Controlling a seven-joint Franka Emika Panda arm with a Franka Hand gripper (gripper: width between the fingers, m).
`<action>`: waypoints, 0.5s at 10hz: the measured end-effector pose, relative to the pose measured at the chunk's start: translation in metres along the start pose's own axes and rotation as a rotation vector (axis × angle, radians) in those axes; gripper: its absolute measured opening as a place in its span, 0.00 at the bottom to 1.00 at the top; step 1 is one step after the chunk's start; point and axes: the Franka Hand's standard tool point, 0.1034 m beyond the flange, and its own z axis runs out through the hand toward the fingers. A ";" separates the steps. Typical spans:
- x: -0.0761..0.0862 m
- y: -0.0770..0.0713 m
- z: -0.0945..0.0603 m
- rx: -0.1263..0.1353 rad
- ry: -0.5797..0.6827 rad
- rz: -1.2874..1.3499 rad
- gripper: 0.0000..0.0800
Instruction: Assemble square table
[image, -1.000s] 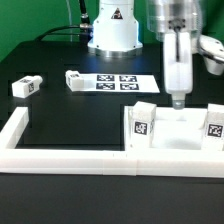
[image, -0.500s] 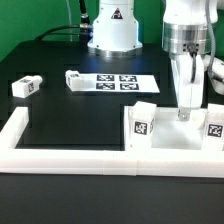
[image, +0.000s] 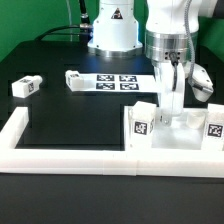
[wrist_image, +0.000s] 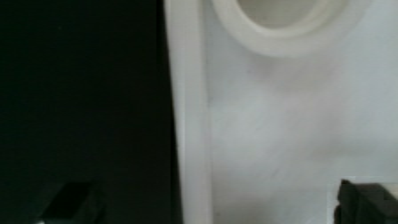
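Note:
The white square tabletop (image: 186, 138) lies at the exterior view's right, against the border wall. Two tagged white legs stand upright on it, one leg (image: 141, 123) toward the exterior view's left, the other (image: 214, 127) at the right edge. My gripper (image: 168, 114) hangs low between them, just over the slab. In the wrist view my gripper (wrist_image: 217, 205) is open. Its dark fingertips (wrist_image: 368, 200) stand wide apart over the tabletop (wrist_image: 285, 130); one is beyond the slab's edge, over black table. A round screw hole (wrist_image: 285, 22) shows ahead. Two loose legs (image: 25, 86) (image: 74, 78) lie far left.
The long low white border wall (image: 60, 156) runs along the front and turns back at the exterior view's left. The marker board (image: 118, 83) lies flat in the middle, before the robot's base (image: 112, 35). The table is black.
The gripper has come down between the two upright legs and shifted toward the exterior view's left. The wrist has turned. The jaws look slightly narrower than before.

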 end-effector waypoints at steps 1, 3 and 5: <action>0.000 0.000 0.000 0.000 0.000 0.000 0.75; 0.000 0.000 0.000 -0.001 0.001 0.000 0.53; 0.000 0.005 0.002 -0.016 -0.001 0.000 0.13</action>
